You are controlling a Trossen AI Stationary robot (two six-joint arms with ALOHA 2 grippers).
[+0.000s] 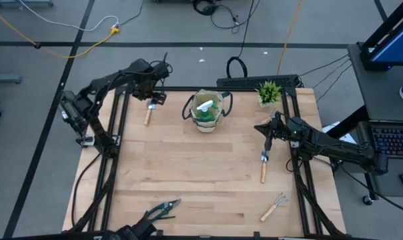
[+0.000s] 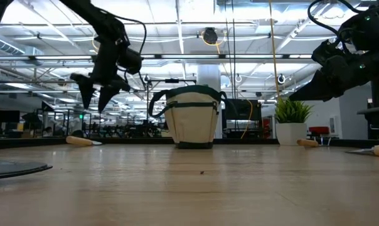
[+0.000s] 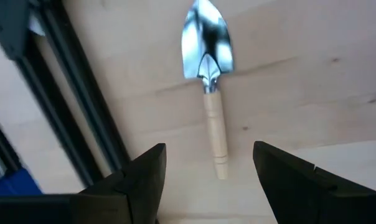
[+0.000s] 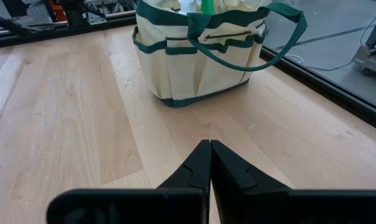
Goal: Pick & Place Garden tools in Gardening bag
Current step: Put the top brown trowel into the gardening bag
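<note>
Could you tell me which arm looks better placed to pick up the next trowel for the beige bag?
Left, probably. The left gripper hangs open directly above the wooden-handled metal trowel by the table's far left edge, fingers either side of its handle. The right gripper is shut, facing the beige fabric bag, with no tool between its fingers.
</note>
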